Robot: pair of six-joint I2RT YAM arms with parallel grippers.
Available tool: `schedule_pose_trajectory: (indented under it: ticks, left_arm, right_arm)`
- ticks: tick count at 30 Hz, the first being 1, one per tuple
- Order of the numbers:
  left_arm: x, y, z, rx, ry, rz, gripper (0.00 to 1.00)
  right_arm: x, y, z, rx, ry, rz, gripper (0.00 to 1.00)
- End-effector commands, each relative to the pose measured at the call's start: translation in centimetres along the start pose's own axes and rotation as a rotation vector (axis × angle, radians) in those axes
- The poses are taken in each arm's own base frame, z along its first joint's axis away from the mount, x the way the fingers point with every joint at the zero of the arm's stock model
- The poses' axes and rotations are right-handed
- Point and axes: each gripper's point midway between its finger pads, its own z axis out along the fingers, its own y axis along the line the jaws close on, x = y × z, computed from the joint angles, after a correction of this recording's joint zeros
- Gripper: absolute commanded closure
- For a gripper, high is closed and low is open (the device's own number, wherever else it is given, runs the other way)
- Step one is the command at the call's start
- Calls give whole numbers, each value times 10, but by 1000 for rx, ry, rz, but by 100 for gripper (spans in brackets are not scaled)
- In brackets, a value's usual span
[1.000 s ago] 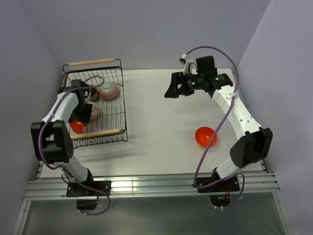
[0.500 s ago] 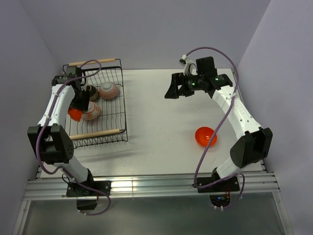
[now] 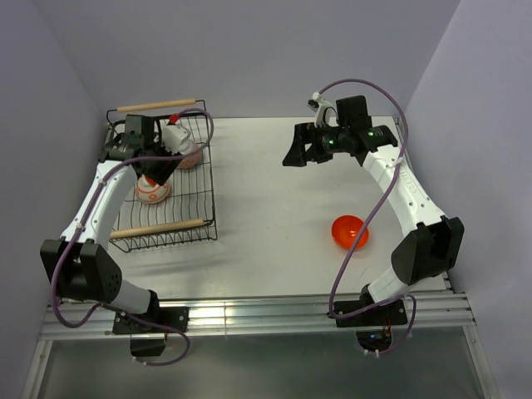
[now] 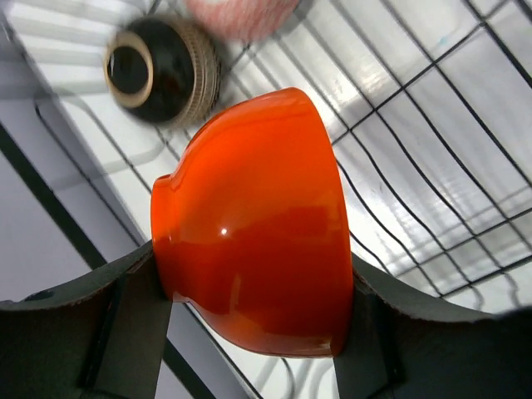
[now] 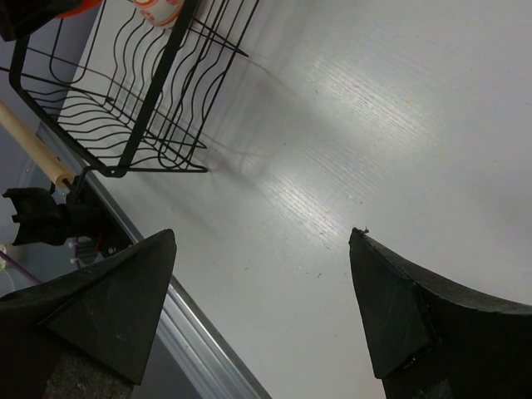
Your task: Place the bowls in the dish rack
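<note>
My left gripper (image 3: 155, 166) (image 4: 253, 258) hangs over the far half of the black wire dish rack (image 3: 209, 193) (image 4: 432, 179), shut on a glossy orange bowl (image 4: 258, 224) that lies on its side between the fingers. Under it in the rack sit a tan-brown bowl (image 4: 162, 71), a pinkish bowl (image 3: 188, 155) and a red-and-white bowl (image 3: 151, 192) (image 5: 160, 8). A second orange bowl (image 3: 349, 232) stands upright on the table at the right. My right gripper (image 3: 291, 155) (image 5: 262, 237) is open and empty above the table's far middle, well apart from that bowl.
The rack has a wooden rod handle at the far end (image 3: 158, 105) and at the near end (image 3: 162, 229). The rack's corner (image 5: 125, 162) shows in the right wrist view, with the aluminium table edge (image 5: 199, 353) below it. Purple walls stand close on both sides.
My left arm has swung from the rack's near left corner toward its far end, carrying the orange bowl. The right arm has stayed still.
</note>
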Motion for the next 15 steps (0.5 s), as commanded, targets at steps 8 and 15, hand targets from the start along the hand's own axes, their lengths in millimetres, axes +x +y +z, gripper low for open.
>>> schedule_pose_trajectory:
  ticks: [8,15]
  left_arm:
    - [-57,-5,-5,-61,-469,689,100]
    - [-65,-10,14,-16,-542,879,100]
  right_arm:
    - [-7,-4,-13,15,-33,-28,9]
    - [-6,-6,-12,20,-26,-22,9]
